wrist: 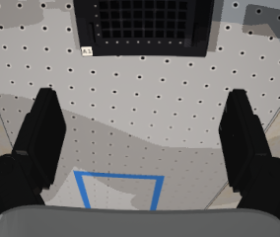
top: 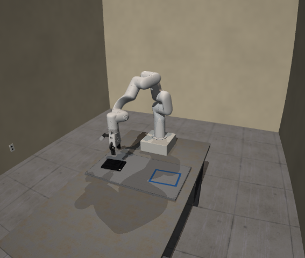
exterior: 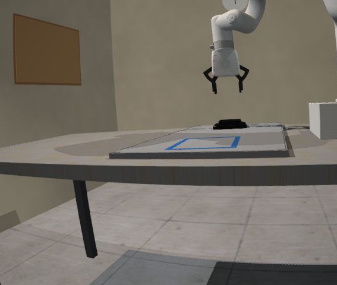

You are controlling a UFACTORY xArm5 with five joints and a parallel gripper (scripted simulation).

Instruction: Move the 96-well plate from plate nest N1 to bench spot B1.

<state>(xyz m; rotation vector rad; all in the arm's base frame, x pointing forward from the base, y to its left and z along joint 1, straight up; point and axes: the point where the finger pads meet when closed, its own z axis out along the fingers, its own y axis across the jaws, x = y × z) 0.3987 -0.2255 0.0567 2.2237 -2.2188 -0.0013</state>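
The black 96-well plate (top: 113,164) sits in its black nest at the left end of the grey deck; it also shows in the exterior view (exterior: 230,123) and at the top of the wrist view (wrist: 144,6). My gripper (exterior: 226,83) is open and empty. It hangs well above the plate, pointing down, as the top view (top: 113,149) also shows. In the wrist view the two black fingers stand wide apart over bare deck beside the plate. The blue taped outline (top: 164,177) lies at the deck's right end and shows in the exterior view (exterior: 203,142) and the wrist view (wrist: 119,192).
The arm's white base block (top: 157,143) stands behind the deck. The grey perforated deck (top: 138,174) lies on a wooden table. A brown board (exterior: 46,50) hangs on the wall, far from the work.
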